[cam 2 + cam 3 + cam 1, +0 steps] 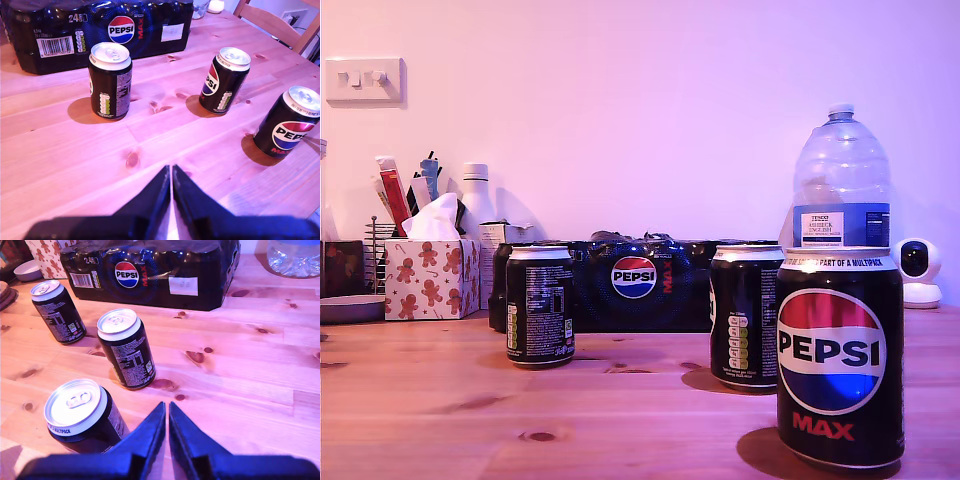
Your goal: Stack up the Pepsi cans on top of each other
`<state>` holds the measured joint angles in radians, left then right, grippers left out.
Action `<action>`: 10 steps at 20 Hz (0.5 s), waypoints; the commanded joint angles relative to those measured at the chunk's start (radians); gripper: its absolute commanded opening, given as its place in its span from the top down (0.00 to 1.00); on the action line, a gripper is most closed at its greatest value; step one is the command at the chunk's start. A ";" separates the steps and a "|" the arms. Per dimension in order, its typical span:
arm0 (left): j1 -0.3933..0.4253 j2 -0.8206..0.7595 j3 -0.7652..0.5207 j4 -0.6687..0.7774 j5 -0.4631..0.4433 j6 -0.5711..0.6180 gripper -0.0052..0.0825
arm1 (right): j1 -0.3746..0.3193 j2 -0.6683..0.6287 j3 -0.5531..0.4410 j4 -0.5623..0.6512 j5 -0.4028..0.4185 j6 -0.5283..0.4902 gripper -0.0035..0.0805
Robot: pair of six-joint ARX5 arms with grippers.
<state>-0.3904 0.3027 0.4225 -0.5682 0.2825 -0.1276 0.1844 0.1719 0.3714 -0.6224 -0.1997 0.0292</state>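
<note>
My first gripper [171, 172] and my second gripper [166, 410] hover with jaws pressed together, empty. Ahead, three Pepsi cans [110, 80] stand upright and apart on the counter [165, 135]: probably rigid, slick, heavy if full; best grasped mid-body across the sides

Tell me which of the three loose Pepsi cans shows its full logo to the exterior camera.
The can nearest the camera, at the exterior view's right. Its globe and MAX face forward; the middle can and far can show mainly their printed backs.
</note>
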 commanded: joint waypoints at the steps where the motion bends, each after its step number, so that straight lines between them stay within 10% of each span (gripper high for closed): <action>1: -0.001 0.059 -0.017 0.235 0.024 -0.030 0.95 | -0.002 0.000 0.003 0.183 -0.056 0.050 0.97; 7: -0.001 0.060 -0.017 0.246 0.024 -0.030 0.91 | -0.002 0.000 0.003 0.184 -0.066 0.051 0.97; 10: -0.001 0.089 -0.017 0.309 0.021 -0.031 0.55 | -0.001 0.000 0.003 0.192 -0.108 0.053 0.95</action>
<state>-0.3904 0.3740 0.4221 -0.2810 0.3054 -0.1543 0.1844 0.1719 0.3843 -0.4431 -0.2985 0.0792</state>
